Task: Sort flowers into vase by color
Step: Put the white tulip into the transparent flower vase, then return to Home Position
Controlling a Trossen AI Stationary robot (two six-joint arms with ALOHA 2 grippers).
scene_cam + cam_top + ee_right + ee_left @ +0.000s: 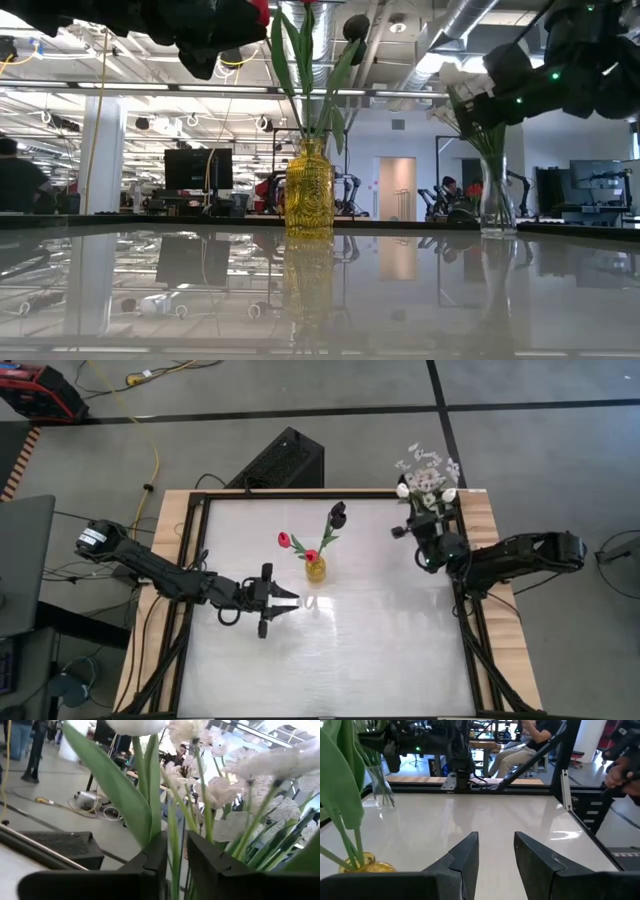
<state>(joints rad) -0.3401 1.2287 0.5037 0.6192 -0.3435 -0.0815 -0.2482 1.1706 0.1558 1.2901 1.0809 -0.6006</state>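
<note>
High view: wide bare table [380, 650] surface near front edge. Yellow vase [315, 569] at centre holds red buds [284, 540], dark bloom [338, 511]. Left gripper [282, 598] just beside it, fingers apart, empty. Right gripper [418, 530] at far right edge by clear vase [497, 205], fingers open around green stems [173, 851] (white flowers [428, 478] crowd around). No readable writing.

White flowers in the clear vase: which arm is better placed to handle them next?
Right. The right gripper is already among the white flowers, fingers around a stem. The left gripper waits open beside the yellow vase.
</note>
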